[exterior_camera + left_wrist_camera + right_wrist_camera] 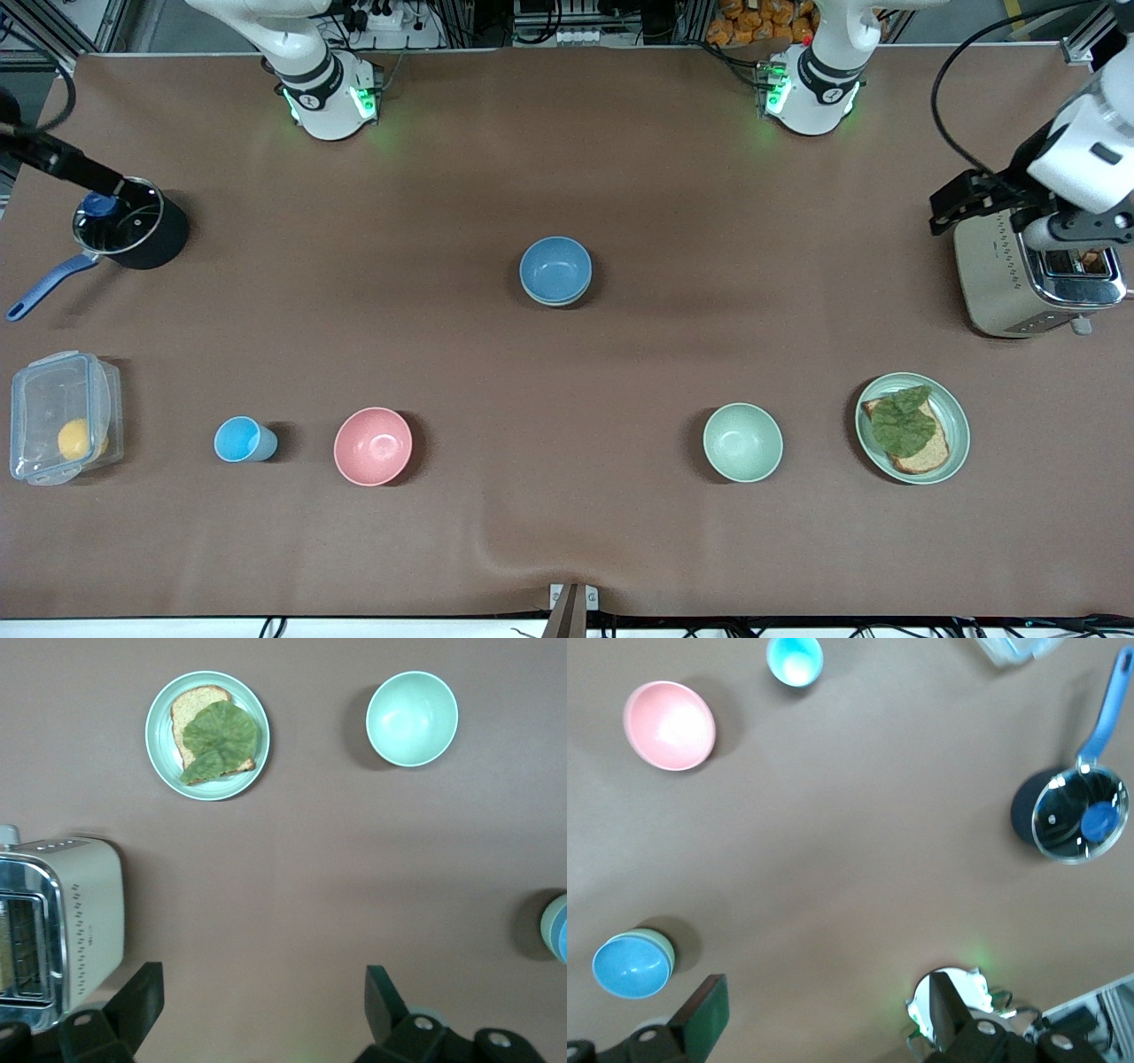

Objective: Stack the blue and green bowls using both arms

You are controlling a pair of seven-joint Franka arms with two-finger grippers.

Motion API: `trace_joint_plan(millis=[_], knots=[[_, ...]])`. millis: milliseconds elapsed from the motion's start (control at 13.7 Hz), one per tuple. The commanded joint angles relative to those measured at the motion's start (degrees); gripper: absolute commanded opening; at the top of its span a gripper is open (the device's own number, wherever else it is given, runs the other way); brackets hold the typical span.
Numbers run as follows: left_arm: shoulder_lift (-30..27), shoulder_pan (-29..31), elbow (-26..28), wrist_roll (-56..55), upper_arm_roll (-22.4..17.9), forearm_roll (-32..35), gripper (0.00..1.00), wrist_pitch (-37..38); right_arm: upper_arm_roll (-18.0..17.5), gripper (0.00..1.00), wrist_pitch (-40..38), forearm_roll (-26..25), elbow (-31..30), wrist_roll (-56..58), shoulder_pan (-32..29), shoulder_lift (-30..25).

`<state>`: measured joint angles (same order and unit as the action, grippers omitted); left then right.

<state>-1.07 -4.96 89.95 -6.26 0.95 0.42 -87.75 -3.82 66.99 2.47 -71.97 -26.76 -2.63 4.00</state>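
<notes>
- Two bowls already nested mid-surface: blue bowl [555, 268] sits inside a green bowl [663, 946].
- Second green bowl [742, 441] empty, beside plate [955, 416] holding bread and lettuce.
- Left end effector [261, 1010] over toaster [1001, 283], released.
- Right end effector [824, 1014] over lidded pot [133, 232], released.

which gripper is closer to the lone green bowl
Left. The left gripper, jaws open, hangs over the toaster at the left arm's end. The right gripper, jaws open, is over the pot at the other end from the green bowl.
</notes>
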Motion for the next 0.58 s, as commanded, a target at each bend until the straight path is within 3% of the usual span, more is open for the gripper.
trace_joint_plan(millis=[0, 510], knots=[[1.1, 0.2, -2.9, 2.2, -0.9, -0.9, 1.0, 3.3, 1.4, 1.0, -0.2, -0.4, 0.6, 7.8, 0.9, -2.2], [0.9, -0.2, -2.9, 2.2, -0.8, -1.0, 1.0, 6.0, 3.6, 1.0, 10.2, -0.5, -0.4, 8.8, 1.6, -2.9]])
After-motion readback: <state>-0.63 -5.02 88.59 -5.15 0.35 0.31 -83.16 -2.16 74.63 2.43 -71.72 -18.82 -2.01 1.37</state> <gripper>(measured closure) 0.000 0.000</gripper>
